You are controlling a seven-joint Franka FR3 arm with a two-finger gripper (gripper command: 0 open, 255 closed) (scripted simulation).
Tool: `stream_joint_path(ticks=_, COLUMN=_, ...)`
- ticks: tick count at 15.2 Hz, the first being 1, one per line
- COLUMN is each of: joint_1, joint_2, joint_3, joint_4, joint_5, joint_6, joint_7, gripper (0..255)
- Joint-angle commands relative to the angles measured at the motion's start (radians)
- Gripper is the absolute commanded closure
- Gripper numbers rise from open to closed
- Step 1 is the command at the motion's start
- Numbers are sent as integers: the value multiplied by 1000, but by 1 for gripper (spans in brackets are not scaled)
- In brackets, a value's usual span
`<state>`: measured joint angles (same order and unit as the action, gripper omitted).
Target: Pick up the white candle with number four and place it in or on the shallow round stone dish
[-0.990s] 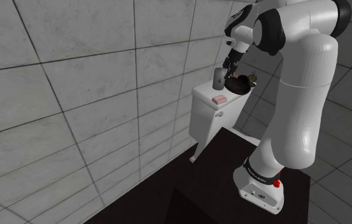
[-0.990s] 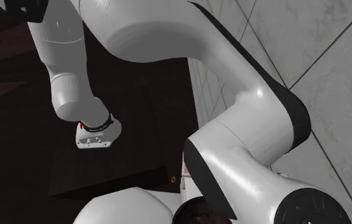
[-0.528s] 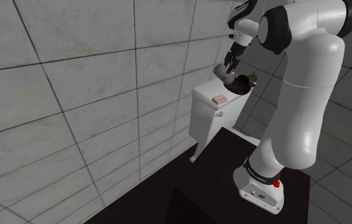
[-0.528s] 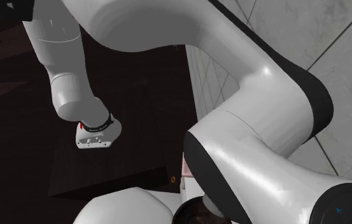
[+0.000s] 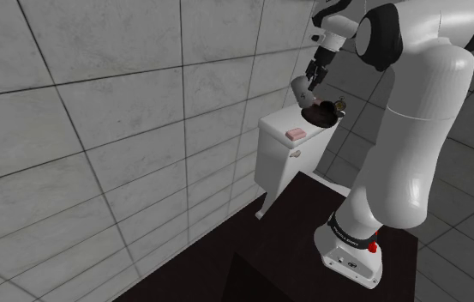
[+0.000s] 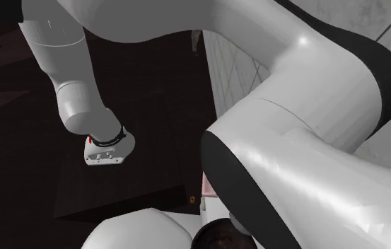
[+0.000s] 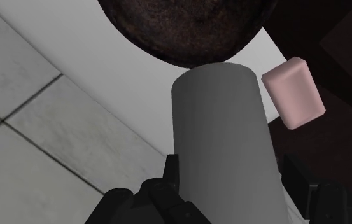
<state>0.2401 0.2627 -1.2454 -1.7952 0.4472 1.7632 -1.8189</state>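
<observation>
At upper right of shoulder view, black two-finger gripper hanging above white toilet tank, clasping plain grey-white cylindrical candle, tilted and lifted clear of tank lid. Just below, dark brown shallow round dish sitting on lid; pink soap bar lying near it, toward lower left. In wrist view, fingers pressing candle sides; dish showing beyond candle's far end, soap bar beside it.

The gripper lifted the grey candle off the toilet tank's lid, and the candle tipped as it rose past the dark round dish. In the second exterior view, the arm swung up and toward that view's right.
</observation>
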Motion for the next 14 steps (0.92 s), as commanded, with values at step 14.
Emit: stream_joint_path(ticks=14, joint_1=-79, joint_2=7, joint_3=-8, joint_4=184, joint_5=-11, joint_6=-182, joint_7=-6, gripper=255)
